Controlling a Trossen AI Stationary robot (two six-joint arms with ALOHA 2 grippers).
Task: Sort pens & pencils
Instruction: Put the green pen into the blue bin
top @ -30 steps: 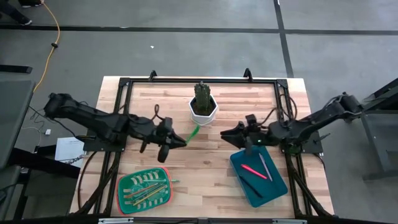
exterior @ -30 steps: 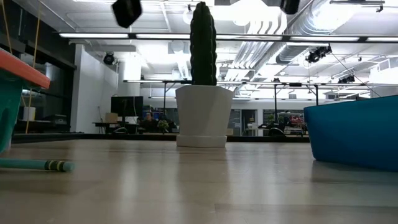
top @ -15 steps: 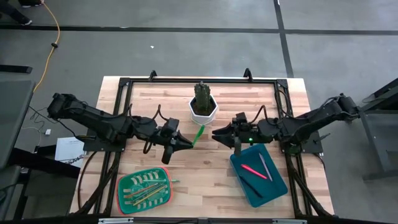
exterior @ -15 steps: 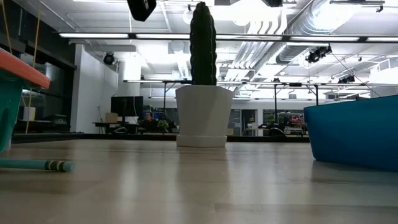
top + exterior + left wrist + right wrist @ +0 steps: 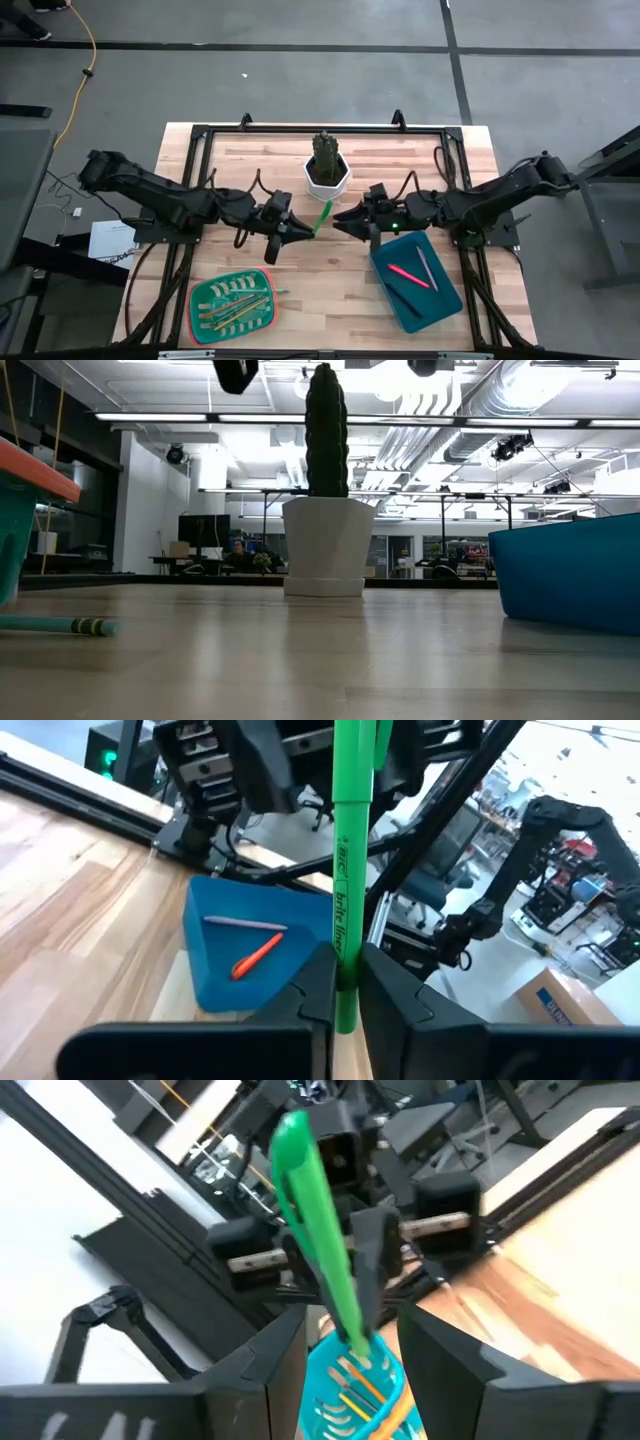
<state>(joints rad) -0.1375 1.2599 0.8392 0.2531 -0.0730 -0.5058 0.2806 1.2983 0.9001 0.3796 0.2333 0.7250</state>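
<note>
So my left gripper point(image 5: 297, 231) is clamped tight on the green pen point(image 5: 319, 216), pinching it near its lower end. It's up in the air over the middle of the table point(image 5: 250, 160), just in front of the cactus pot point(image 5: 326, 178). In the left wrist view the pen point(image 5: 350, 870) runs straight up between my two dark fingers point(image 5: 318, 982), printed lettering on the barrel facing the camera.

My right gripper point(image 5: 336, 216) comes in from the other side, jaws part open, tips right at the free end of that same pen. From the right wrist view the pen point(image 5: 318, 1245) sits just beyond the right fingertips point(image 5: 290, 1342), and I can't tell if they actually touch it.

Going outward: the blue bin point(image 5: 440, 300) sits near right on the table with a pink-red pen point(image 5: 408, 275), a pale grey pen point(image 5: 425, 268) and one darker stick in it. Same bin point(image 5: 205, 980) shows up past my left fingers with the pink and grey ones inside.

Near left is the green tray point(image 5: 200, 318) holding the pencils point(image 5: 238, 308), a bunch of yellowish and tan sticks lying roughly side by side. In the low view one teal pencil point(image 5: 60, 625) lies on the wood just beside that tray, with the cactus pot point(image 5: 325, 545) standing farther back.
</note>
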